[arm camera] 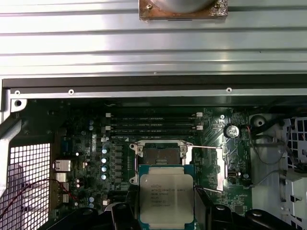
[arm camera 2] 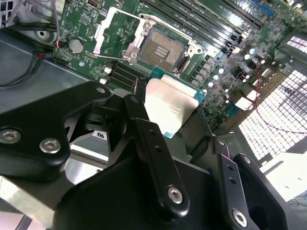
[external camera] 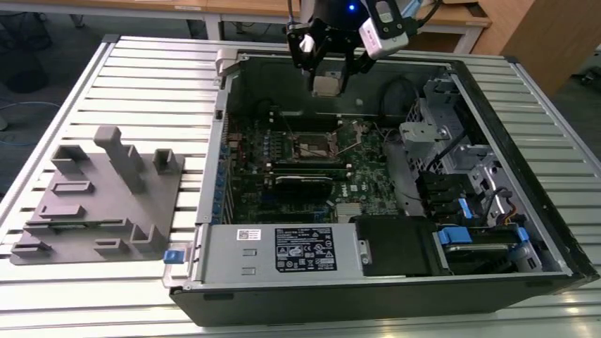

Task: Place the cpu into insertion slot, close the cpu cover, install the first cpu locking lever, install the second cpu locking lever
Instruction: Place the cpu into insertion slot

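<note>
Above the board (external camera: 368, 176), near the open slot (arm camera 2: 160, 48), the gripper (external camera: 329, 74) is clamping the cpu (arm camera: 166, 196) between its fingers.

Gripper (arm camera 2: 170, 120) pinches the cpu (arm camera 2: 173, 103) by two opposite edges, silver top showing, held clear of the green board (arm camera 2: 81, 20), the insertion slot (arm camera 2: 160, 50) uncovered just beyond it, contacts exposed, the cpu cover (arm camera 2: 102, 32) swung open beside the slot.

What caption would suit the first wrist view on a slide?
Pincer gripping the cpu, the empty insertion slot on the green motherboard behind it.
</note>
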You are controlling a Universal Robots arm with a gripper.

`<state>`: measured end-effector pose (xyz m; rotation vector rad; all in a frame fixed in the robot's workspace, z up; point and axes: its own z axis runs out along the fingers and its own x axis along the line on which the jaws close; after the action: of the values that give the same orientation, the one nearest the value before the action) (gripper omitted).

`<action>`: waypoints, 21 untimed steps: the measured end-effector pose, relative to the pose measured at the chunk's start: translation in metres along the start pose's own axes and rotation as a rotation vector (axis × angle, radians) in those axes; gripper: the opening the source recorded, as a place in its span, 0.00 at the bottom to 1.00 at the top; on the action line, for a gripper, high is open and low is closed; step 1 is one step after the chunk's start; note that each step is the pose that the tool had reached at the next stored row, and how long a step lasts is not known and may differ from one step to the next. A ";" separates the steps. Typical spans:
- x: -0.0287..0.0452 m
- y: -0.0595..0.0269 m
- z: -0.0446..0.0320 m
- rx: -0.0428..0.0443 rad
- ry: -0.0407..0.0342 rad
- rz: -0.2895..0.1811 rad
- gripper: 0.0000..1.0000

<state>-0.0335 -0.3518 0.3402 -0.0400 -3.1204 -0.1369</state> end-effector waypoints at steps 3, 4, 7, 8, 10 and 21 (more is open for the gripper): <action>0.0003 -0.0001 0.0010 -0.0004 -0.0003 0.000 0.54; 0.0009 -0.0002 0.0015 -0.0003 -0.0003 0.000 0.54; 0.0015 -0.0002 0.0018 -0.0001 -0.0003 0.000 0.54; 0.0017 -0.0002 0.0019 -0.0002 -0.0003 0.000 0.54; 0.0019 -0.0002 0.0020 -0.0002 -0.0003 0.000 0.54; 0.0059 -0.0004 0.0026 -0.0001 -0.0006 0.000 0.54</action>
<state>-0.0394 -0.3518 0.3377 -0.0403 -3.1210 -0.1370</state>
